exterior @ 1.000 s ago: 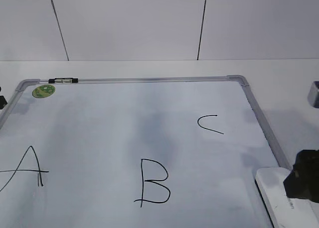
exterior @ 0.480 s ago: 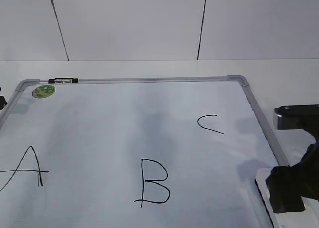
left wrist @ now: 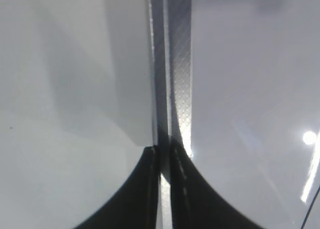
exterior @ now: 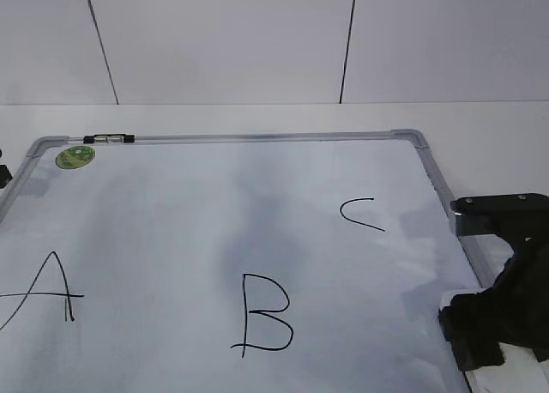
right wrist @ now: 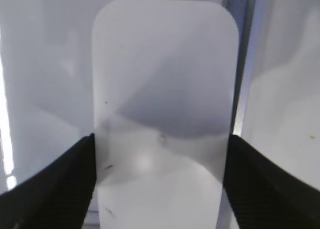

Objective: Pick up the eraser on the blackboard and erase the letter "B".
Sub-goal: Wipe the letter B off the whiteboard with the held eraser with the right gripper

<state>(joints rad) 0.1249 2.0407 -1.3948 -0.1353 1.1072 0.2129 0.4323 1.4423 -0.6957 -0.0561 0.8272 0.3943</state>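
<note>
The white eraser [exterior: 508,377] lies at the blackboard's [exterior: 214,204] lower right corner, mostly hidden under my right gripper [exterior: 493,324]. In the right wrist view the eraser [right wrist: 165,79] fills the space between the fingers of the right gripper [right wrist: 161,144]. The black fingers are spread wide and sit at its two long sides. The eraser rests flat on the board. The black letter "B" [exterior: 262,316] stands at the board's lower middle, well left of the eraser. My left gripper [left wrist: 164,151] is shut and empty over the board's grey frame [left wrist: 177,64] at the left edge.
A black "A" [exterior: 47,290] is at lower left and a black "C" [exterior: 360,213] at right of centre. A small black-and-silver marker [exterior: 110,139] lies on the top frame by a green sticker [exterior: 75,157]. White table surrounds the board.
My right arm has come further into view and moved down and left over the eraser, covering most of it. The board, the letters and the left arm have not moved.
</note>
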